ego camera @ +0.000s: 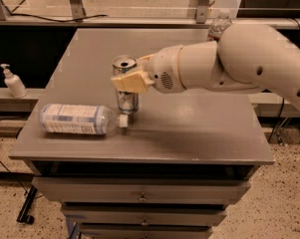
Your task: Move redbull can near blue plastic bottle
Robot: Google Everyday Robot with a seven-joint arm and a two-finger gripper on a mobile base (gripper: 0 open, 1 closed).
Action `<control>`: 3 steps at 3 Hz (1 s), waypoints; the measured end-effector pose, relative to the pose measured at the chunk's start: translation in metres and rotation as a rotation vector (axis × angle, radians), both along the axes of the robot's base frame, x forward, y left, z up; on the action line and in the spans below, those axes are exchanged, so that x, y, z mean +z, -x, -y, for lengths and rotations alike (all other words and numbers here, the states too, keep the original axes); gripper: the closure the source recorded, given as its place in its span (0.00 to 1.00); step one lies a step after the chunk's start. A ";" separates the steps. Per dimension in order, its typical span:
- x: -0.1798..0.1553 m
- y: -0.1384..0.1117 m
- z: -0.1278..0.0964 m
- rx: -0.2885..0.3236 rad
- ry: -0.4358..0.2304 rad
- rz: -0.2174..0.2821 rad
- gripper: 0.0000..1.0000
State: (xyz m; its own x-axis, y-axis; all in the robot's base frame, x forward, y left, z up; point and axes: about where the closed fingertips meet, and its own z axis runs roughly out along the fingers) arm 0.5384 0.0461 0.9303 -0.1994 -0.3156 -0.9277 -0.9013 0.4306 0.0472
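Note:
The redbull can stands upright, silver top showing, close to the table at front left of centre. My gripper is shut on the redbull can, gripping it around its upper half. The blue plastic bottle lies on its side near the table's front left edge, white cap pointing right. The cap sits right beside the can's base. I cannot tell whether the can rests on the table or hovers just above it.
The grey table has drawers below. A clear bottle with a red-and-white label stands at the back right, mostly behind my arm. A small white pump bottle sits on a ledge to the left.

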 end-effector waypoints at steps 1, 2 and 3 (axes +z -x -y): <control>-0.011 0.014 -0.016 0.059 -0.028 0.021 1.00; -0.017 0.022 -0.025 0.112 -0.040 0.073 0.82; -0.019 0.025 -0.028 0.161 -0.032 0.134 0.59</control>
State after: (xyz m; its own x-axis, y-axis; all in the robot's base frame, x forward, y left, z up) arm 0.5139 0.0737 0.9112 -0.0230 -0.3030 -0.9527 -0.9576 0.2804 -0.0661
